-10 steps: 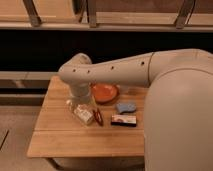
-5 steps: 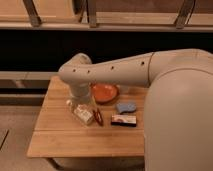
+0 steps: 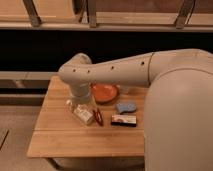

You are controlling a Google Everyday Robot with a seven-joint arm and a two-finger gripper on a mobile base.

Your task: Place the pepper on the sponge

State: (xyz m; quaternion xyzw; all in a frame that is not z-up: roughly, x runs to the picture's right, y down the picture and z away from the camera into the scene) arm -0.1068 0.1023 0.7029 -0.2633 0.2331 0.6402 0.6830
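Note:
The pepper [image 3: 99, 117], slim and dark red, lies on the wooden table [image 3: 75, 137] just right of a white bottle [image 3: 82, 114] that lies on its side. The light-blue sponge [image 3: 126, 107] rests to the right of the pepper, apart from it, behind a dark flat box [image 3: 123, 120]. My arm reaches in from the right and bends down over the bottle and pepper; the gripper [image 3: 88, 106] sits well above them, its end mostly hidden behind the wrist.
An orange bowl [image 3: 105, 92] stands behind the pepper, partly covered by the arm. The table's left and front edges drop to a grey floor. A dark wall and railing run behind the table.

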